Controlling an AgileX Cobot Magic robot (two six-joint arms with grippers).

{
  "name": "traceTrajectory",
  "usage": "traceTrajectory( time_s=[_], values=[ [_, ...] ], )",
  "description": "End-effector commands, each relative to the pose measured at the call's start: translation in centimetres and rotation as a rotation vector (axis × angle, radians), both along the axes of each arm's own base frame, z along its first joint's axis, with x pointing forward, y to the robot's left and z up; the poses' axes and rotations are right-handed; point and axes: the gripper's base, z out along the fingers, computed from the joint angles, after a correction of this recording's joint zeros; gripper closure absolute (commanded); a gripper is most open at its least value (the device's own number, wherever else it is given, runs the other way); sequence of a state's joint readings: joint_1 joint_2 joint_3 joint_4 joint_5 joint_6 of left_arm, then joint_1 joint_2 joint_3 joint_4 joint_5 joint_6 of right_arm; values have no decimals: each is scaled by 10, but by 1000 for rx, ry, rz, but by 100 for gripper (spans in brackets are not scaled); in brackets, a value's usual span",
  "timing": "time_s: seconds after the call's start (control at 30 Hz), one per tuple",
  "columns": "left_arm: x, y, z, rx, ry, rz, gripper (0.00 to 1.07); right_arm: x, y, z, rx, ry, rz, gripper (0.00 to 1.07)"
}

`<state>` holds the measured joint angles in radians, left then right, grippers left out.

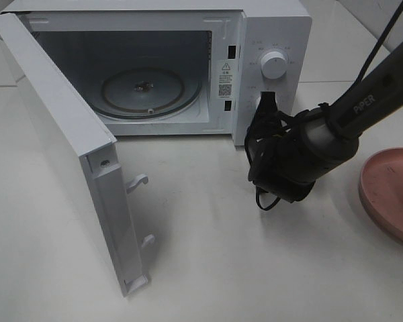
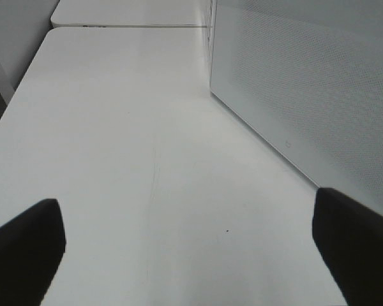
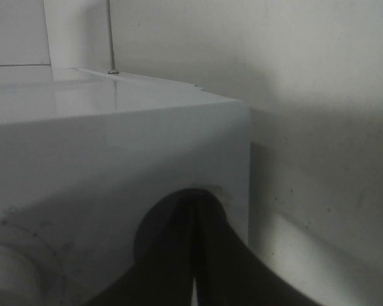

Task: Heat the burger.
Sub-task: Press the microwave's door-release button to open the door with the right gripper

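The microwave (image 1: pixel 269 27) stands at the back of the counter (image 1: pixel 208 255) with its door (image 1: pixel 60 134) swung wide to the left, showing a bare glass turntable (image 1: pixel 144 90) inside. The right tool (image 1: pixel 266 102) is closed, its fingers (image 3: pixel 179 255) pressed together with nothing between them. Their tips are at the lower part of the control panel, just below the round knob (image 1: pixel 274 65) and seemingly touching the panel. The left tool (image 2: pixel 188 255) is spread wide and holds nothing. It hangs low over the bare counter, beside the door's dotted outer face, and is out of the high view. A pink plate (image 1: pixel 389 194) lies at the counter's right edge, cut off by the frame. Where the burger is cannot be told from these views.
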<state>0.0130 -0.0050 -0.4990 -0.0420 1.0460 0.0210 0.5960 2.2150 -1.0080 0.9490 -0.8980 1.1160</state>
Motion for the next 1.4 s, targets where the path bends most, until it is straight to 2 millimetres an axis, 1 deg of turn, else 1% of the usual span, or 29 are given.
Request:
traceTrajectory(
  time_s=[0.03, 0.27, 0.33, 0.43, 0.63, 0.77, 1.03, 1.2, 1.27, 1.3, 1.33, 1.37, 1.4],
  values=[
    [-3, 0, 0, 0, -25, -3, 1, 29, -2, 26, -52, -203, 56, 107],
    [-3, 0, 0, 0, -25, -3, 1, 26, 0, 26, -42, -198, 80, 107],
    [-3, 0, 0, 0, -25, -3, 1, 19, -4, 27, -50, -176, 86, 107],
    [-3, 0, 0, 0, -25, -3, 1, 13, -5, 26, -52, -146, 108, 107],
    [-3, 0, 0, 0, -25, -3, 1, 7, -7, 26, -45, -113, 121, 107],
    [-3, 0, 0, 0, -25, -3, 1, -1, -11, 29, -52, -97, 131, 107],
    [-3, 0, 0, 0, -25, -3, 1, -16, -18, 25, -69, -44, 156, 107],
    [-3, 0, 0, 0, -25, -3, 1, -28, -21, 31, -86, -19, 212, 107],
    [-3, 0, 0, 0, -25, -3, 1, -29, -21, 33, -85, -14, 219, 106],
    [-3, 0, 0, 0, -25, -3, 1, -34, -22, 33, -80, 14, 230, 106],
    [-3, 0, 0, 0, -25, -3, 1, -34, -22, 33, -80, 14, 230, 106],
    [-3, 0, 0, 0, -25, -3, 1, -39, -24, 34, -77, 42, 242, 106],
    [-3, 0, 0, 0, -25, -3, 1, -39, -24, 34, -77, 42, 242, 106]
  ],
)
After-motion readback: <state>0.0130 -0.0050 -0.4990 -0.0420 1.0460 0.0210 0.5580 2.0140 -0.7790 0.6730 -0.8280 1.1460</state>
